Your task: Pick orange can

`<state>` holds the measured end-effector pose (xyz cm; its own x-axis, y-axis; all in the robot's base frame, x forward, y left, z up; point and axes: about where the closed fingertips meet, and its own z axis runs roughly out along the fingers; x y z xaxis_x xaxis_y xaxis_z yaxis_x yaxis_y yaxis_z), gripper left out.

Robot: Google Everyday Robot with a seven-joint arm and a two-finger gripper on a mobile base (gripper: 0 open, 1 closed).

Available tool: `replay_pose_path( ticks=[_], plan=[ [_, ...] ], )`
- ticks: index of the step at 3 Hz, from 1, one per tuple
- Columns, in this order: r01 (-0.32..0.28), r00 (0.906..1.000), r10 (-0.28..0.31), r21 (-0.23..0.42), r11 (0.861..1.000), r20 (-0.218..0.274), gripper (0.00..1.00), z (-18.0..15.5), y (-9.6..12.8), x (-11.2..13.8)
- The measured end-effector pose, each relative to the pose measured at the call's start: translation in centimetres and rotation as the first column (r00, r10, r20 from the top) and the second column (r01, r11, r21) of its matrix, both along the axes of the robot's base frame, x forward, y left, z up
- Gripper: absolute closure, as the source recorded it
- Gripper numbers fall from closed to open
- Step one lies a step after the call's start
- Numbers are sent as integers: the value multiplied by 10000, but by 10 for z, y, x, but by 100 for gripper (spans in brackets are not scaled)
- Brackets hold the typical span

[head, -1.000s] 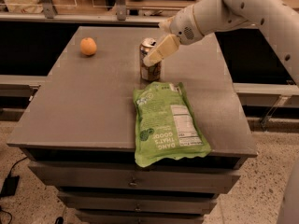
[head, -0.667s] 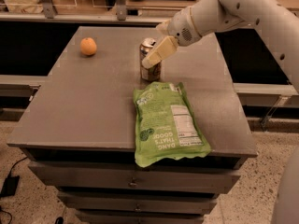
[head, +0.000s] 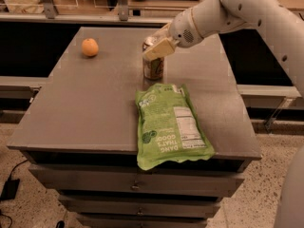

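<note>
One gripper (head: 159,44) at the orange can (head: 153,68)

The orange can stands near the middle of the tabletop (head: 85,108), the gripper at its top; apart or clamped, I cannot tell. A green bag (head: 171,125) overhangs the near edge

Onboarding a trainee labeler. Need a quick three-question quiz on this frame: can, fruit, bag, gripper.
1. True or false: the orange can stands upright on the table.
2. Short answer: which lies nearer the table's front edge, the orange fruit or the green snack bag?
3. Multiple choice: the gripper is
A) over the orange fruit
B) at the top of the orange can
C) resting on the green snack bag

Key: 1 true; 2 green snack bag; 3 B.
</note>
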<state>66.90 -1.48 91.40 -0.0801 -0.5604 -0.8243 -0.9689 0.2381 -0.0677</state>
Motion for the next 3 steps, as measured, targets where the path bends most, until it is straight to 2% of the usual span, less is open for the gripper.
replay_pose_path(
  ticks=[1, 2, 3],
  plan=[
    [-174, 9996, 164, 443, 9989, 243, 80, 12, 3, -5],
    [2, 9886, -135, 888, 9960, 1498, 100, 73, 3, -35],
    [20, 9881, -156, 891, 9960, 1527, 100, 74, 3, -36]
  ],
)
